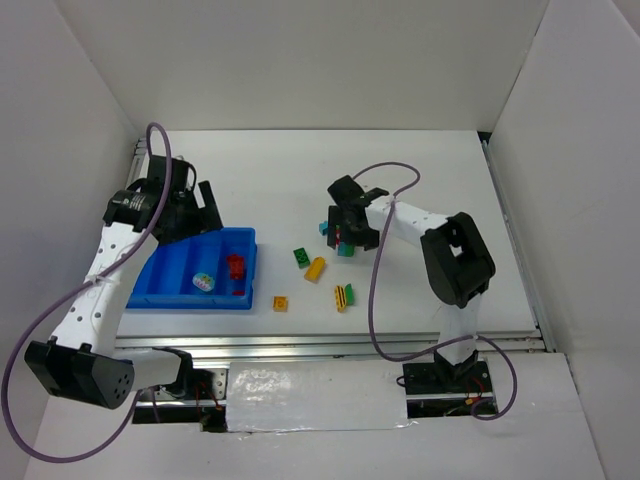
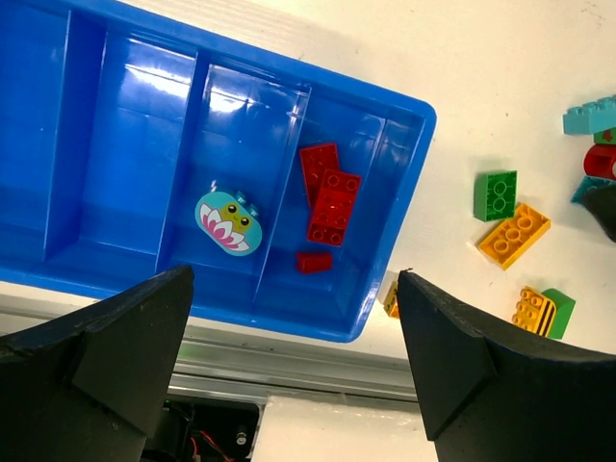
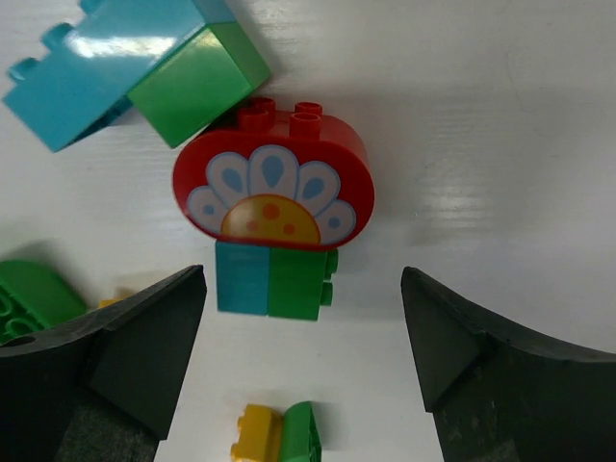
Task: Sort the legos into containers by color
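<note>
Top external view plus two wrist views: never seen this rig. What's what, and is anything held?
A left arm and a right arm, both robots, are bolted at the near edge of a table. The top view looks down on everything; each wrist view looks along one arm's own black fingers. The left pincer is open by a blue tray, which holds red bricks in one compartment and a pale rounded piece in the next. The right pincer is open above a red flower brick beside a teal brick. A green brick, an orange brick and others lie loose. Nothing is held.
</note>
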Robot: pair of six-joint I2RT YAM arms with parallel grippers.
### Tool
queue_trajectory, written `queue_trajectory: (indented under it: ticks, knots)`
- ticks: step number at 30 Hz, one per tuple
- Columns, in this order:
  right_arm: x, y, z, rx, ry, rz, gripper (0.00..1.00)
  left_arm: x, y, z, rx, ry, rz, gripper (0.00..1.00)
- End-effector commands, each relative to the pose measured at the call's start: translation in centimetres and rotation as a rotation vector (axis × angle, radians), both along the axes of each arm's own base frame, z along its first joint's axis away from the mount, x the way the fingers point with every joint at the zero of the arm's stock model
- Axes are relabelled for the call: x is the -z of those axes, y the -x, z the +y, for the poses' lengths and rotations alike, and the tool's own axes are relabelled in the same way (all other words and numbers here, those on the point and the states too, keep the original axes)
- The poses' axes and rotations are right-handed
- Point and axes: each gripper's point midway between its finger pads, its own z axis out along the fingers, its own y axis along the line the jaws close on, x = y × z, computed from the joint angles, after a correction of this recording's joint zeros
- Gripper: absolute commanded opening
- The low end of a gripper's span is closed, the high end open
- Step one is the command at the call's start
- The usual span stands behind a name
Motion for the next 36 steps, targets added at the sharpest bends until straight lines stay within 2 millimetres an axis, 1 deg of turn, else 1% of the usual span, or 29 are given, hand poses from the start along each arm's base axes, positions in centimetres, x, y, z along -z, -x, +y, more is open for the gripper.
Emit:
queue_trajectory:
  ticks: [1, 2, 3, 5, 6, 7, 8, 9, 11, 14, 15, 16, 17, 18, 19, 20, 21, 22, 23, 24, 25, 26, 27, 29, 30, 31, 33, 35, 36]
  knots:
    - [0.3, -0.3, 0.2, -0.012, 0.062, -0.009, 0.89, -0.6, 0.4, -0.4, 0.036, 0.017, -0.013, 0.99]
    - [0.5, -0.4, 0.2, -0.011, 0.064, -0.012, 0.87, -0.6, 0.4, -0.4, 0.041, 0.018, -0.014, 1.0]
    - [0.6, -0.6, 0.3, -0.014, 0.062, -0.022, 0.81, -0.5, 0.3, -0.5, 0.045, 0.022, -0.012, 0.99]
    - [0.9, -0.7, 0.2, -0.007, 0.068, -0.024, 0.75, -0.4, 0.2, -0.8, 0.054, 0.036, -0.013, 0.99]
    - [1.0, -0.8, 0.2, -0.005, 0.071, -0.028, 0.6, -0.3, 0.2, -1.0, 0.06, 0.041, -0.009, 1.0]
    - [1.0, -0.7, 0.1, -0.004, 0.073, -0.03, 0.52, -0.2, 0.3, -1.2, 0.068, 0.052, -0.003, 1.0]
    - [1.0, -0.5, 0.0, -0.001, 0.073, -0.028, 0.39, -0.2, 0.3, -1.3, 0.072, 0.054, -0.001, 0.99]
    - [0.7, -0.7, 0.1, 0.005, 0.067, -0.046, 0.2, -0.3, 0.4, -1.3, 0.072, 0.056, -0.002, 0.99]
    - [0.3, 0.1, -0.2, -0.002, 0.06, -0.061, 0.2, -0.2, 0.4, -1.3, 0.074, 0.058, -0.006, 0.99]
    - [-1.1, 1.1, -0.2, -0.019, 0.039, -0.082, 0.07, -0.3, 0.5, -1.6, 0.084, 0.073, -0.009, 0.99]
    - [-2.7, 1.4, 0.0, -0.026, 0.009, -0.106, 0.07, -0.4, 0.6, -1.8, 0.096, 0.081, -0.008, 0.99]
    - [-3.1, 2.1, 0.1, -0.041, -0.003, -0.105, 0.06, -0.6, 0.6, -2.2, 0.113, 0.095, -0.012, 0.99]
    - [-4.0, 2.8, 0.8, -0.077, -0.026, -0.117, 0.06, -0.7, 0.4, -2.7, 0.133, 0.114, -0.018, 0.99]
    - [-6.3, 3.3, 1.5, -0.108, -0.079, -0.163, 0.06, -1.1, 0.5, -3.9, 0.183, 0.164, -0.023, 0.99]
    - [-6.8, 4.6, 2.4, -0.16, -0.131, -0.155, 0.06, -1.4, 0.4, -4.6, 0.211, 0.198, -0.029, 0.99]
    - [-8.0, 5.0, 3.4, -0.21, -0.176, -0.188, 0.06, -1.8, 0.4, -5.5, 0.243, 0.239, -0.037, 0.99]
    - [-10.4, 6.0, 4.3, -0.259, -0.239, -0.238, 0.06, -2.6, 0.5, -7.6, 0.317, 0.33, -0.053, 0.99]
    - [-11.1, 7.5, 5.4, -0.339, -0.304, -0.231, 0.06, -3.2, 0.5, -8.7, 0.352, 0.373, -0.067, 0.99]
    - [-12.5, 8.0, 6.4, -0.387, -0.365, -0.264, 0.06, -3.6, 0.5, -9.8, 0.382, 0.415, -0.076, 0.99]
    - [-14.5, 9.4, 6.9, -0.438, -0.422, -0.304, 0.06, -4.5, 0.6, -11.8, 0.43, 0.477, -0.09, 0.99]
    - [-15.8, 10.6, 7.8, -0.509, -0.483, -0.316, 0.06, -4.9, 0.8, -12.8, 0.453, 0.503, -0.095, 0.99]
    - [-17.0, 11.0, 8.2, -0.531, -0.517, -0.352, 0.05, -5.0, 1.1, -14.3, 0.489, 0.529, -0.079, 0.99]
    - [-18.8, 11.8, 8.3, -0.559, -0.551, -0.39, 0.05, -5.6, 1.2, -15.6, 0.517, 0.578, -0.081, 0.99]
    - [-20.5, 13.1, 8.7, -0.623, -0.596, -0.413, 0.05, -5.9, 1.9, -17.9, 0.572, 0.635, -0.057, 0.98]
    - [-21.7, 13.6, 8.7, -0.648, -0.618, -0.44, 0.05, -6.2, 2.1, -18.7, 0.58, 0.669, -0.051, 0.98]
    - [-22.3, 14.2, 8.9, -0.68, -0.632, -0.451, 0.05, -7.0, 2.1, -19.8, 0.615, 0.705, -0.069, 0.99]
    - [-23.3, 14.6, 8.9, -0.699, -0.65, -0.472, 0.05, -7.2, 2.8, -21.6, 0.64, 0.751, -0.048, 0.98]
    - [-23.6, 14.8, 8.9, -0.705, -0.648, -0.481, 0.05, -7.6, 3.7, -23.5, 0.702, 0.812, -0.028, 0.96]
    - [-23.7, 14.9, 8.9, -0.71, -0.65, -0.481, 0.05, -7.6, 3.9, -24.0, 0.715, 0.821, -0.018, 0.95]
